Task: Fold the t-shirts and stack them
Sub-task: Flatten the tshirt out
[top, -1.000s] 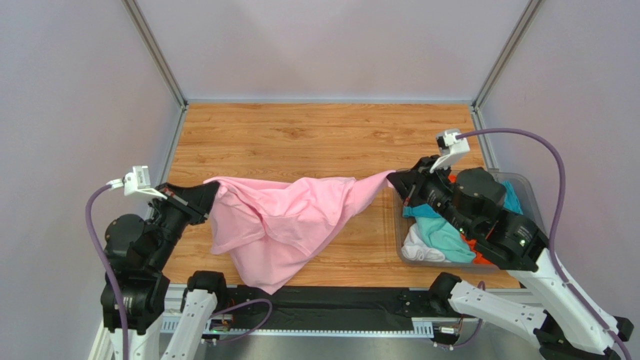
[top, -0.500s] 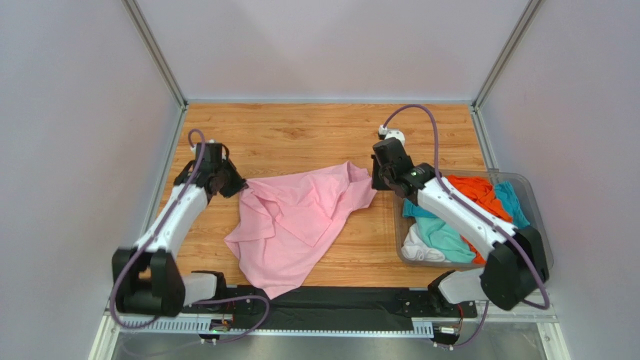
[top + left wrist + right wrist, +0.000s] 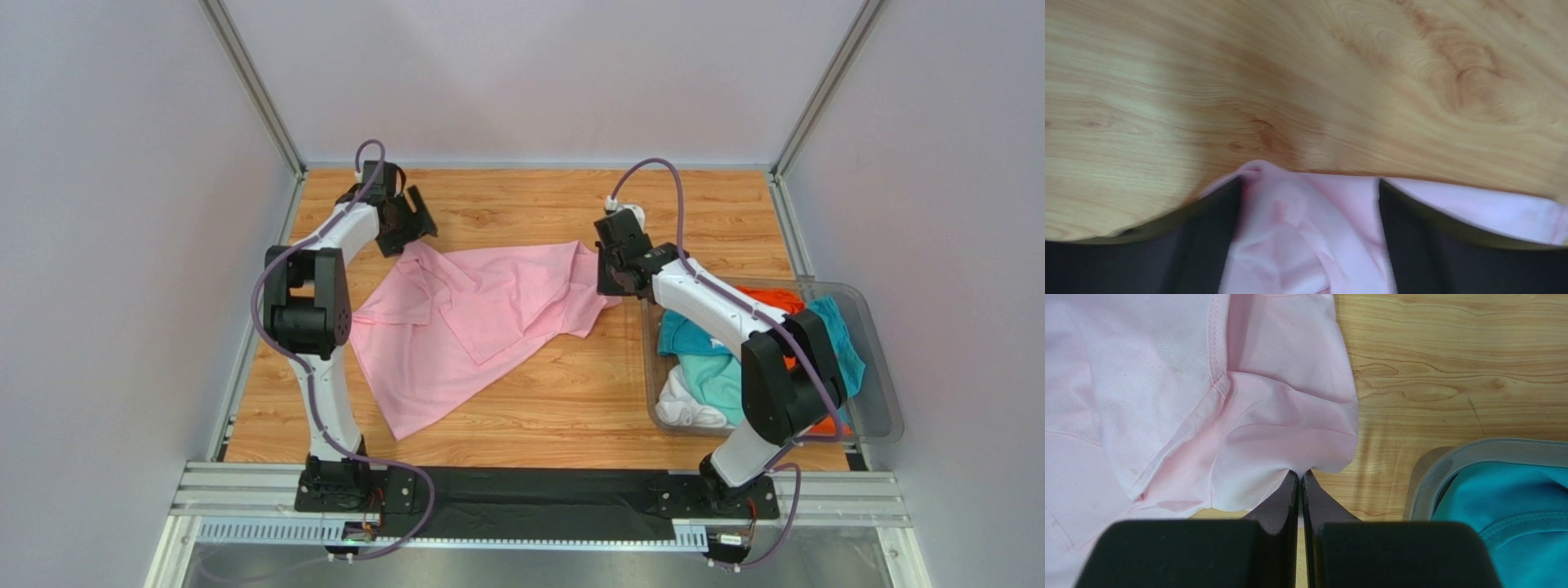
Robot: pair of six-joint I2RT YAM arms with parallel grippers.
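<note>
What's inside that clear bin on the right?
In the bin: a teal shirt, a mint-green shirt, an orange shirt and a white shirt, bunched together. The right arm covers part of them, and anything underneath is hidden.

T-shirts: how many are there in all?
5 seen: pink shirt spread on the table; orange shirt, teal shirt, mint-green shirt and white shirt in the bin. More may hide underneath.

Surface (image 3: 528, 202): light wood grain, fills mid frame.
Bin (image 3: 883, 410): clear plastic, rounded rim, 4 o'clock on surface by rt edge.
Walls (image 3: 540, 74): plain pale lilac, at 9, 12 and 3 o'clock.
Posts (image 3: 252, 86): alu, back corners, 11 and 1 o'clock.
Strip (image 3: 540, 496): black, near edge, 6 o'clock.
Rail (image 3: 540, 534): slotted metal, just below strip.
</note>
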